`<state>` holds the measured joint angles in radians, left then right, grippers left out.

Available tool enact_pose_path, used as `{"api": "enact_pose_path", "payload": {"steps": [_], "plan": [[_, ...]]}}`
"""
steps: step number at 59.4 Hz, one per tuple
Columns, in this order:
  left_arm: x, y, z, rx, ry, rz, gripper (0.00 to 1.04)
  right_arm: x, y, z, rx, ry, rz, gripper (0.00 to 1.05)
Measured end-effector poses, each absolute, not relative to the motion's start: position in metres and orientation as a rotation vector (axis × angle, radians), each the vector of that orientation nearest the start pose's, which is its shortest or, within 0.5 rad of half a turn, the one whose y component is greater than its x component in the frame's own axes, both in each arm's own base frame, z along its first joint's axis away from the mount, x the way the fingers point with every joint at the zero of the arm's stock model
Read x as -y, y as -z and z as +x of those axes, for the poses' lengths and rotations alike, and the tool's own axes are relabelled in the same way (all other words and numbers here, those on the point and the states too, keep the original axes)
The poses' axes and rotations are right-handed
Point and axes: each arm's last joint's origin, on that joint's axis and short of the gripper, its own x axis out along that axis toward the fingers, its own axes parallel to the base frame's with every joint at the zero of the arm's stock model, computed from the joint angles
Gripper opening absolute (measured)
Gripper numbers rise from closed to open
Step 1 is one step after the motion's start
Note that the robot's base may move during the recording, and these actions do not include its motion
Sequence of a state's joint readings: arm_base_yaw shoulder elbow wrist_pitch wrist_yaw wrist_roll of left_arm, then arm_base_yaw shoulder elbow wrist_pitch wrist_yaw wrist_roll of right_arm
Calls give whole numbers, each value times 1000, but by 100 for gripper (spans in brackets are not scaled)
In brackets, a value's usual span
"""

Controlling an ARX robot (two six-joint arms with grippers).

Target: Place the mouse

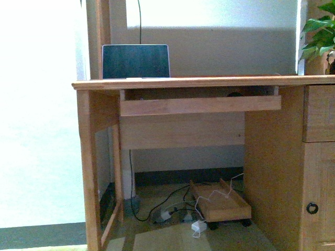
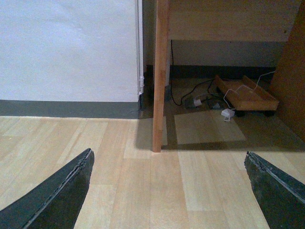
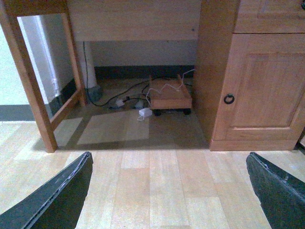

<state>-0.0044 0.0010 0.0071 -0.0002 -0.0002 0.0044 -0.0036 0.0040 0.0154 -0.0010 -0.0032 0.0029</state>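
Height first: left hand [image 2: 167,153] and right hand [image 3: 168,155] gape wide, empty, floor-low. Lift one toward the likely mouse [image 1: 234,94] at the tray [image 1: 199,105].

**Wooden desk, shelf pulled out**

A laptop [image 1: 135,61] stands open on the desk [image 1: 209,82], with a plant [image 1: 318,36] at the right end. The pull-out shelf [image 1: 199,105] hides all but the mouse's [image 1: 234,94] dark rounded top. Cables [image 1: 157,209] and a wheeled tray [image 1: 222,206] lie on the floor.

The mouse [image 1: 235,94] showed only as a low, dark, rounded hump above the front rail of the pull-out tray [image 1: 199,105] under the bench [image 1: 209,82] top, toward the tray's right end; the rest was hidden.
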Motion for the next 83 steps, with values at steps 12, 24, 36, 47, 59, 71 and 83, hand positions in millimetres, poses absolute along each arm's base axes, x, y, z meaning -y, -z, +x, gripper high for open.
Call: {"api": "enact_pose_path", "payload": {"steps": [12,24,36,47,59,71,83], "plan": [[0,-166,97,6,4,4,97,0,-168,97,10,0,3,97],[0,-166,97,6,4,4,97,0,-168,97,11,0,3,97],[0,-166,97,6,5,4,97,0,-168,97,11,1,3,97],[0,-166,97,5,5,4,97,0,-168,97,10,0,3,97],[0,-166,97,6,4,4,97,0,-168,97,11,0,3,97],[0,-166,97,6,4,4,97,0,-168,97,11,2,3,97],[0,-166,97,6,4,4,97,0,-168,97,10,3,3,97]]}}
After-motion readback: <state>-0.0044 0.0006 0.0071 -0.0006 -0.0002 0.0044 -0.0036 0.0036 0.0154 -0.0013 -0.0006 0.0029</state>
